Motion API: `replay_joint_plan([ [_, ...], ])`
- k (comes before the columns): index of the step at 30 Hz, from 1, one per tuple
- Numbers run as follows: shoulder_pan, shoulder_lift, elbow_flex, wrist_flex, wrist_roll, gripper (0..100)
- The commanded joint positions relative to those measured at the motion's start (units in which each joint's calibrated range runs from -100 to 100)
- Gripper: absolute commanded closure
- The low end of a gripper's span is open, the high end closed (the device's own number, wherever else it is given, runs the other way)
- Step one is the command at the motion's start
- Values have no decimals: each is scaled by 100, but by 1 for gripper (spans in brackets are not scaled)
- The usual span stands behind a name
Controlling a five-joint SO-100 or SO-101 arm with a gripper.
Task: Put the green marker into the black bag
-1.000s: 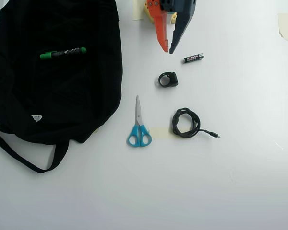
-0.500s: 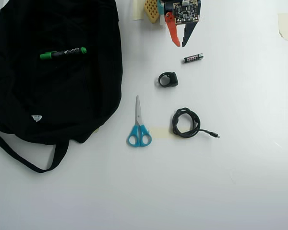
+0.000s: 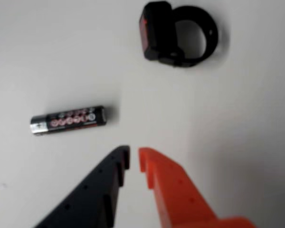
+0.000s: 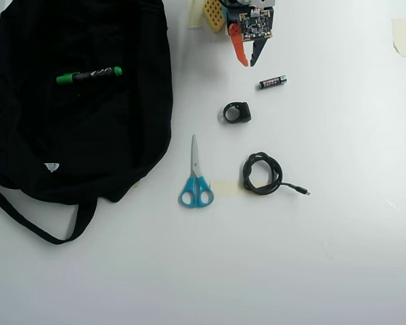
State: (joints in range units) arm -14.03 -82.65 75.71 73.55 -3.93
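Your green marker (image 4: 88, 74) lies flat on top of the black bag (image 4: 74, 135), toward the middle of its far half in the overhead view, well apart from the pincer (image 4: 247, 64). Whether it sits in an opening or only on the fabric you cannot tell from here. Judge it light, stiff and smooth, so it may roll or slip; take it across the middle of the black barrel, fingers square to its length, not at the green cap. The bag is soft cloth and will likely give under any push, so expect the marker to sink or tilt if you press down.

Your pincer hangs at the far edge, nearly closed, a thin gap between the tips in the wrist view (image 3: 134, 158), holding nothing. A battery (image 4: 273, 82) lies just near of it, a small black ring-shaped clip (image 4: 237, 112) nearer again.

The tabletop (image 4: 338, 257) is plain white, matte and evenly lit. Blue-handled scissors (image 4: 195, 175) and a coiled black cable (image 4: 264, 173) lie in the middle, clear of the bag. Bits of tape (image 4: 400, 34) sit at the far right
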Motion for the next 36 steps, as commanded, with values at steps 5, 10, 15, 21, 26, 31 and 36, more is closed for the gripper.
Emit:
replay_joint_plan([
  [5, -40, -938, 803, -60, 26, 98],
  [10, 12, -1262, 1369, -85, 26, 98],
  [15, 12, -1586, 1809, -68, 26, 98],
  [21, 50, -1677, 2187, -137, 31, 98],
  [26, 237, -1677, 2232, -146, 37, 98],
  [31, 192, -1677, 2232, -146, 42, 98],
  [36, 244, -1677, 2259, -146, 42, 98],
])
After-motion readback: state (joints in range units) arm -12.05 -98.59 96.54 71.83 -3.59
